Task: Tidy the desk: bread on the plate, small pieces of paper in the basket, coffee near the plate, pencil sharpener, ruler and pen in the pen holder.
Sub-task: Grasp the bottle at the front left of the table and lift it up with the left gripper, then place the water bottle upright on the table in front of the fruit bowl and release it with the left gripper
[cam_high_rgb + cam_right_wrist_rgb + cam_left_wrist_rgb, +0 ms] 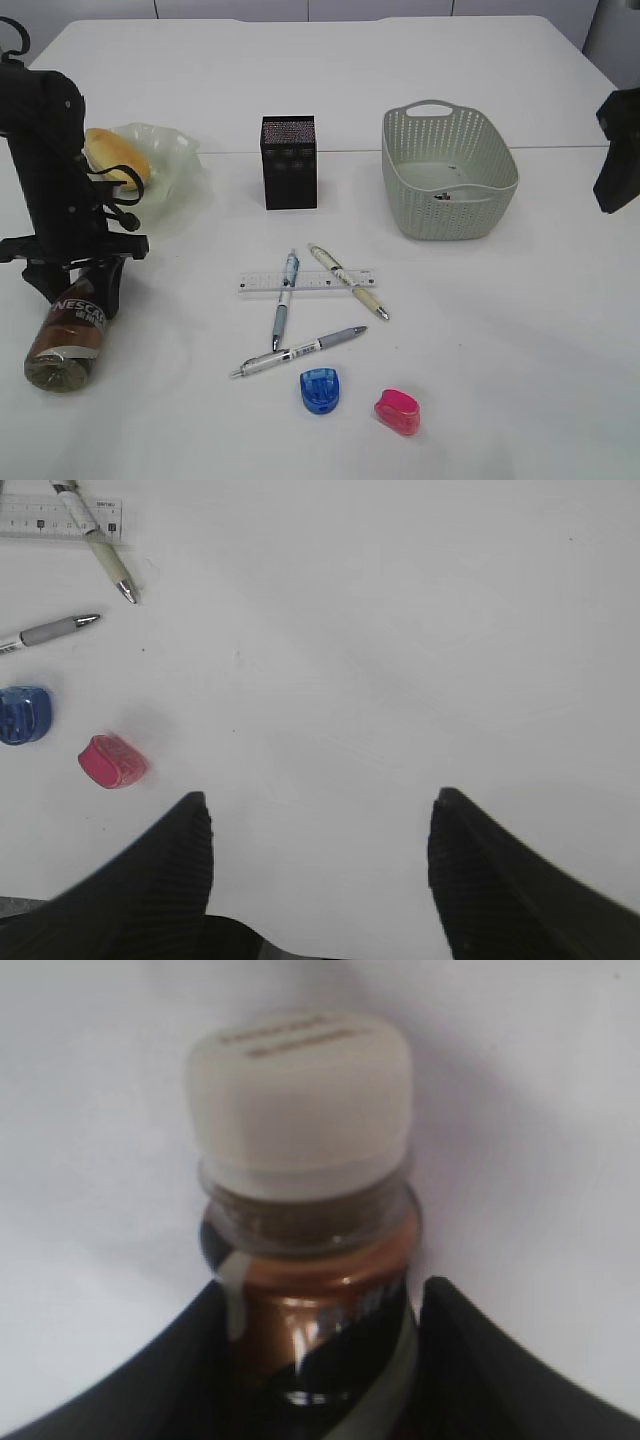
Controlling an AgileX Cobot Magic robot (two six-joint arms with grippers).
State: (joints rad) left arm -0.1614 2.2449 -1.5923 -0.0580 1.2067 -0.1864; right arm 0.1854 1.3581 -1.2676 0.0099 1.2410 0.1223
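Observation:
The brown coffee (pixel 65 340) bottle lies on its side on the desk (pixel 500 330) at the front left. My left gripper (pixel 80 290) straddles it just below the white cap (pixel 300 1100), and in the left wrist view my left gripper (pixel 320 1295) has both fingers against the bottle's sides. The bread (pixel 115 152) lies in the green plate (pixel 170 160) behind that arm. Mid-desk lie the ruler (pixel 305 281) and three pens (pixel 284 300), with a blue pencil sharpener (pixel 321 390) and a pink one (pixel 398 411) in front. My right gripper (pixel 320 800) hangs open over bare desk.
The black mesh pen holder (pixel 289 162) stands at the centre back. The basket (pixel 450 170) sits to its right with small dark bits inside. The right arm (pixel 618 150) shows at the right edge. The pink sharpener (pixel 112 761) lies left of my right gripper.

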